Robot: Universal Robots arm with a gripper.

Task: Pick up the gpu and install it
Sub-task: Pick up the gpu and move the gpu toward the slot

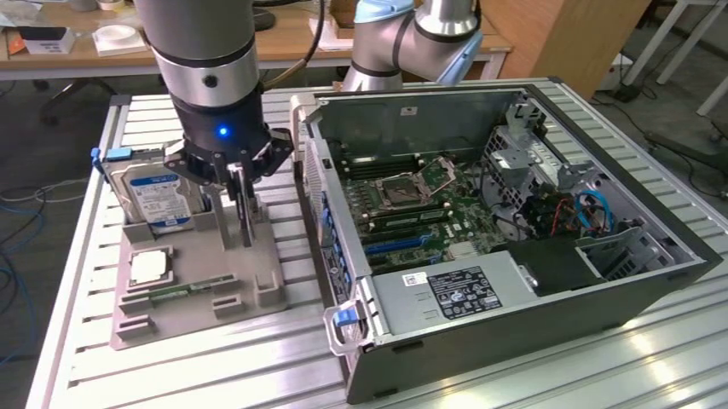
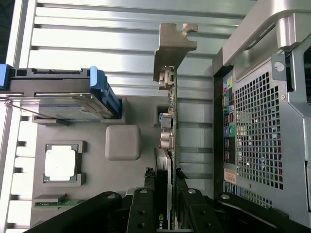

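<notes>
Pick-up step, as I judge it: my gripper (image 1: 239,200) is pinched narrow on the gpu (image 2: 171,104); the card stands on edge in the grey holder (image 1: 228,294), beside the open case (image 1: 512,315); freeing it calls for a straight, level lift.

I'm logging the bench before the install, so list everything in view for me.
gpu: one, dark with silver bracket, on edge in the tray
drive: one, silver with blue label, upright at the tray's far end
cpu: one, silver, flat in the tray
memory stick: one, green, on edge next to the cpu
tray: one, grey, on the table beside the case
case: one, dark, open, on the table
table: one, silver, slatted, under everything
desk: one, wooden, behind the table
second arm: one, grey, behind the case
arm: one, grey, above the tray
gripper: one, black, shut on the gpu
</notes>
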